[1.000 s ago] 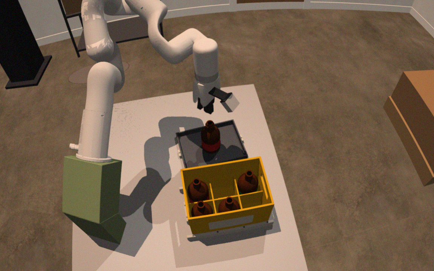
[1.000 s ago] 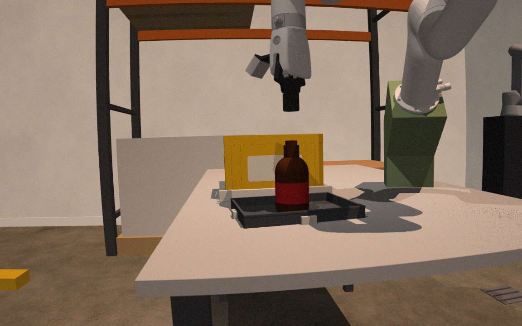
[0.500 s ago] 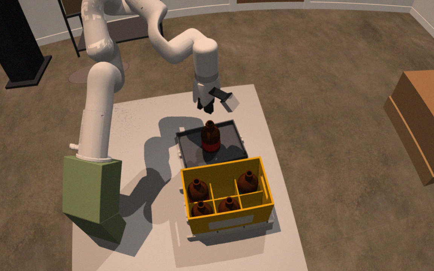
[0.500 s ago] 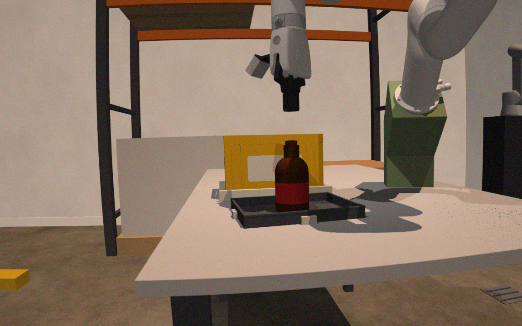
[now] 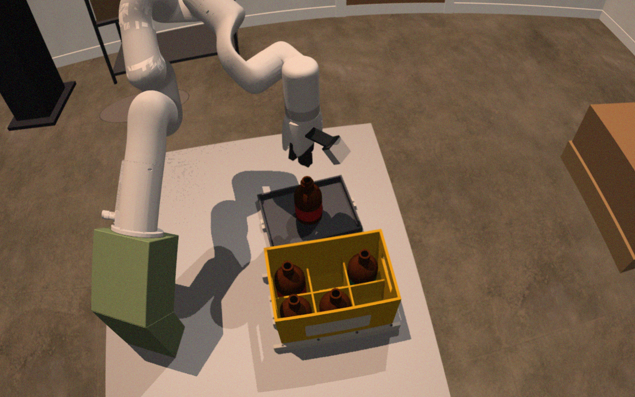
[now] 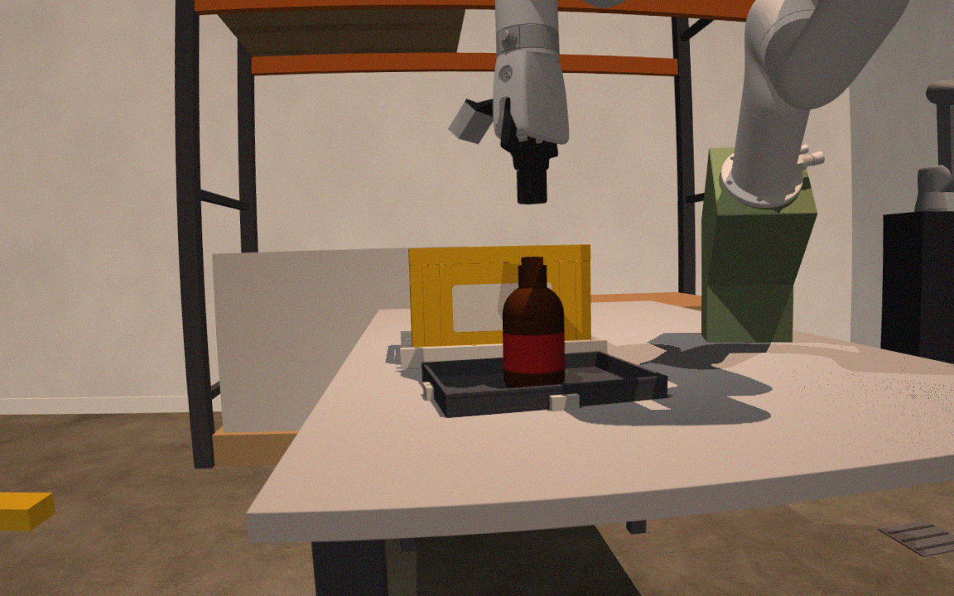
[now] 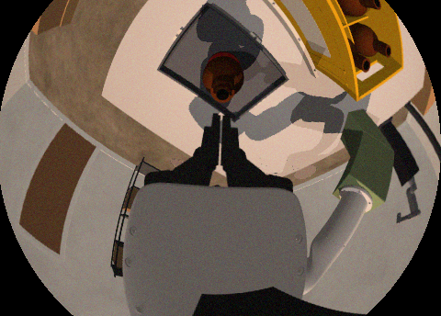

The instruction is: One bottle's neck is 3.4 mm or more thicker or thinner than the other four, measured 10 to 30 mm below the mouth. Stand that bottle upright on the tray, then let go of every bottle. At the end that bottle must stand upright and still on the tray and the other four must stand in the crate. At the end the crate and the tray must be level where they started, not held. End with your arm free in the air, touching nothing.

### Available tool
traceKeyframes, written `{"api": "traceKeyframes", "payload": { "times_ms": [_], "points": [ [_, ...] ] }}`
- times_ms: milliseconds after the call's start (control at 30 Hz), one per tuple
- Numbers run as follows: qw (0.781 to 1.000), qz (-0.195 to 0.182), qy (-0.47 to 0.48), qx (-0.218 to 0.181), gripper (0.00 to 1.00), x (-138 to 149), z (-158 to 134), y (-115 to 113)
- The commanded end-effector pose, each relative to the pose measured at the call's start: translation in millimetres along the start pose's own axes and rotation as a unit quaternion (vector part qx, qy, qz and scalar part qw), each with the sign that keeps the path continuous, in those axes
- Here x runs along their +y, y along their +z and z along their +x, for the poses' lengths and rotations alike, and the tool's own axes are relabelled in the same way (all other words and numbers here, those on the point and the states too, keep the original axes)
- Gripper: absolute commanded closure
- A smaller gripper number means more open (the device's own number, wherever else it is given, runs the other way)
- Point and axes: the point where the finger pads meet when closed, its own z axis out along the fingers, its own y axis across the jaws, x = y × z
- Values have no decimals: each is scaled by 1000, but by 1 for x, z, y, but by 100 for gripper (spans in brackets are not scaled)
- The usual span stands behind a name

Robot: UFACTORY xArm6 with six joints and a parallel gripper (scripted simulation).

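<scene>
A brown bottle with a red label stands upright on the dark tray; it also shows in the exterior view and the wrist view. My gripper hangs well above the bottle, fingers shut and empty, also seen in the exterior view and the wrist view. The yellow crate sits beside the tray and holds several brown bottles: back left, back right, front left, front middle. They stand upright in separate cells.
The arm's green base block stands on the table's left side. A metal shelf rack stands beyond the table. A cardboard box lies on the floor to the right. A black pillar stands at the far left.
</scene>
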Motion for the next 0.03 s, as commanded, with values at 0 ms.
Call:
{"api": "traceKeyframes", "payload": {
  "times_ms": [0],
  "points": [
    [1000, 1, -1, 1, 100, -1, 1, -1]
  ]
}}
